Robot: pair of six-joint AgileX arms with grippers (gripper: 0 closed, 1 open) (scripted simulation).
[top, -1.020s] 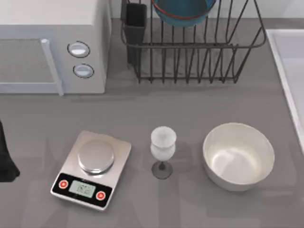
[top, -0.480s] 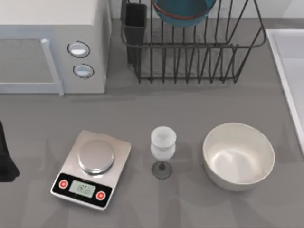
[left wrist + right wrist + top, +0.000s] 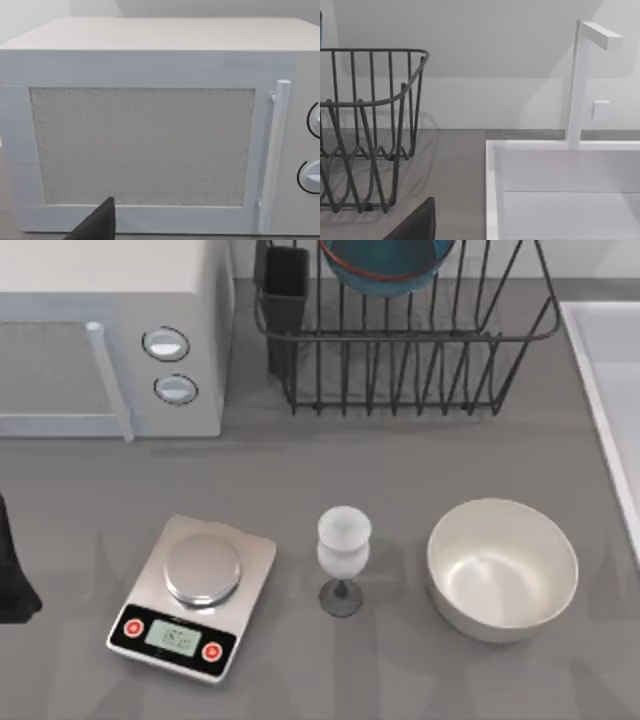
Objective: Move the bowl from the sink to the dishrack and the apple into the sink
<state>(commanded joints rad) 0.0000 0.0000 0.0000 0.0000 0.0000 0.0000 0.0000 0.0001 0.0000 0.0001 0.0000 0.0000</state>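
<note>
The bowl [image 3: 385,265] sits inside the dishrack [image 3: 400,350], toward the rack's far side, its teal body and orange-red rim showing between the upright black bars. At the dishrack's left corner stands its dark utensil cup [image 3: 285,290]. The sink [image 3: 600,340] lies just to the right of the dishrack, apart from it, with a strip of grey table [image 3: 400,470] between the rack's end bars and the basin's raised pale rim.

My right wrist camera looks along that strip: the dishrack's [image 3: 370,125] right end is on one side and the sink [image 3: 492,190] on the other, with a white faucet [image 3: 577,80] rising from the basin's far rim. A dark wedge of my right gripper [image 3: 415,222] juts into this view, in front of the gap between dishrack and sink; I cannot tell whether it is apart or together.

To the left of the dishrack, just beside the utensil cup, stands a white microwave [image 3: 110,340]. My left wrist camera faces the microwave's [image 3: 150,125] door head-on, and a dark wedge of my left gripper [image 3: 97,225] pokes up before it; its state I cannot tell either. My left arm [image 3: 12,575] is parked at the table's left edge, well apart from the dishrack.

In front of the dishrack, well apart from it, stand three things in a row: a kitchen scale [image 3: 192,595] to the left, a frosted wine glass [image 3: 343,555] upright in the middle, and a cream-white bowl [image 3: 502,568] to the right.
</note>
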